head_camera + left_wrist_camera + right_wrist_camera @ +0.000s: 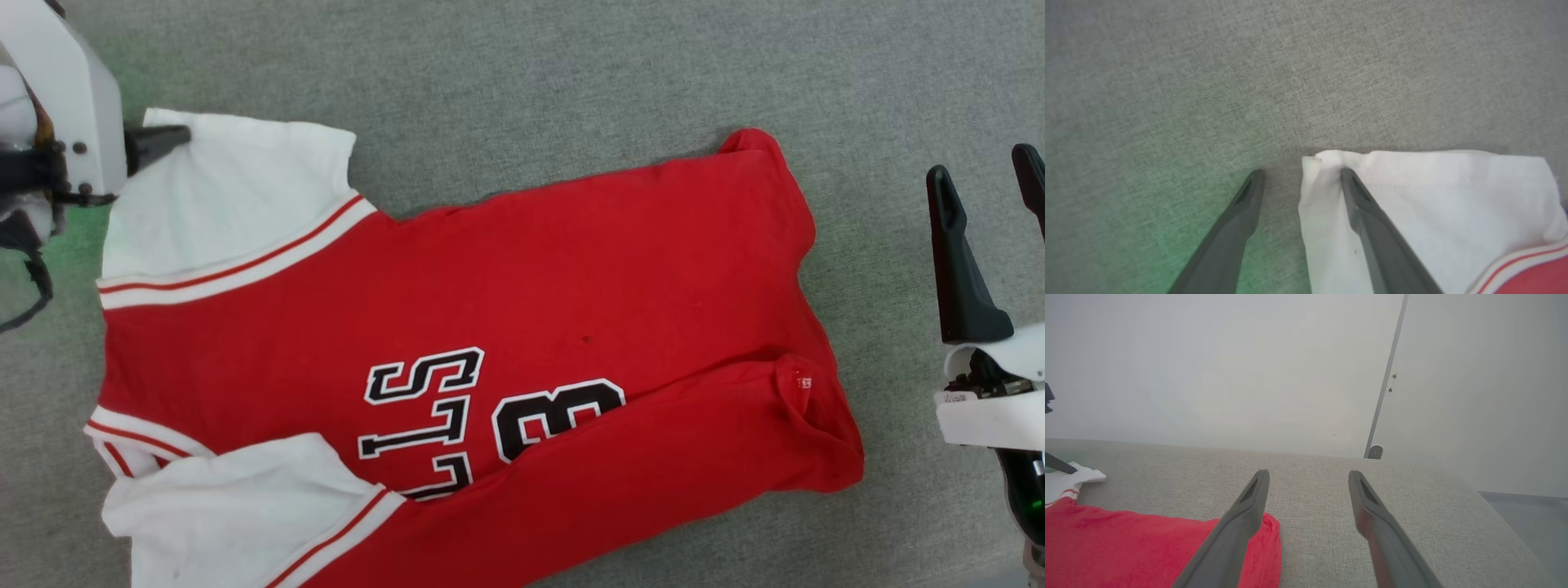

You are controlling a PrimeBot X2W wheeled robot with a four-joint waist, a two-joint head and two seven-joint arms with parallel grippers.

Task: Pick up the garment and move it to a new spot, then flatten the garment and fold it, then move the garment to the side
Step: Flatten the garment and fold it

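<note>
The garment [506, 269], a red shirt with white sleeves, striped trim and dark lettering, lies spread on the grey fabric surface [571, 73]. Its near long side is folded over part of the lettering, and the near sleeve [237, 498] is rumpled. My left gripper [163, 139] is open at the far sleeve's corner [1327, 163]. One finger [1367, 212] rests on the white cloth and the other finger [1241, 212] is over bare surface. My right gripper [980, 163] stands open to the right of the garment, apart from it, with the red hem [1167, 539] at its left.
In the right wrist view, the surface's far edge meets a pale wall [1249, 367] with a vertical grey strip [1386, 388]. The surface ends at the right, with floor [1531, 522] beyond. A green glow [1180, 204] lies on the surface by my left gripper.
</note>
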